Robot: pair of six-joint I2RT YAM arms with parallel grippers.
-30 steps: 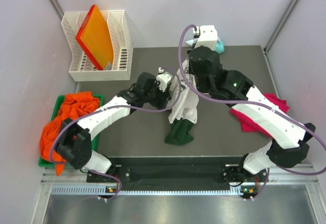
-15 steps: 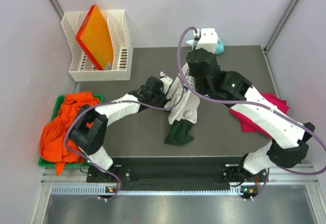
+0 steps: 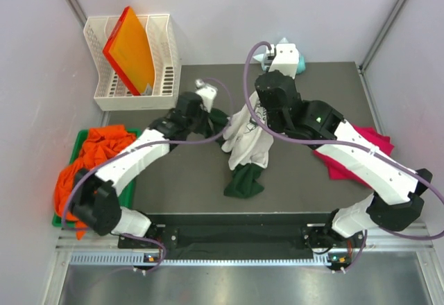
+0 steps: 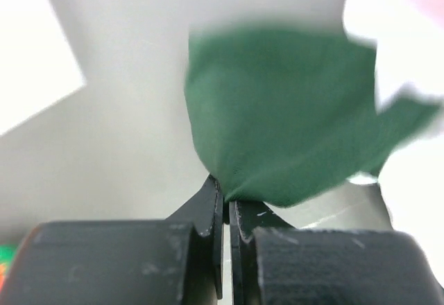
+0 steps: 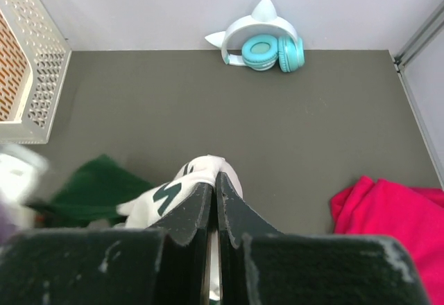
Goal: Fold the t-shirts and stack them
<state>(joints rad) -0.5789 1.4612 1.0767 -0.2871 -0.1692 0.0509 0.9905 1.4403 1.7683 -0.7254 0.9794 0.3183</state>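
Your left gripper (image 4: 223, 197) has swung toward the far-left part of the bench (image 3: 187, 173), drawing the green sleeve (image 4: 277, 132) of the white-and-green t-shirt (image 3: 246, 142) out sideways. Its fingers are pinched almost together on the edge of that green cloth. Your right gripper (image 5: 215, 180) is clamped on a white fold of the same shirt, holding it lifted over the middle of the bench, while the shirt's green lower end rests toward the near edge. A pink t-shirt (image 5: 388, 215) lies at the right edge. Orange t-shirts (image 3: 90, 159) are heaped in the green bin (image 3: 78, 136) off the left edge.

Pale lilac walls (image 3: 229, 7) enclose a dark grey table (image 3: 194, 180).
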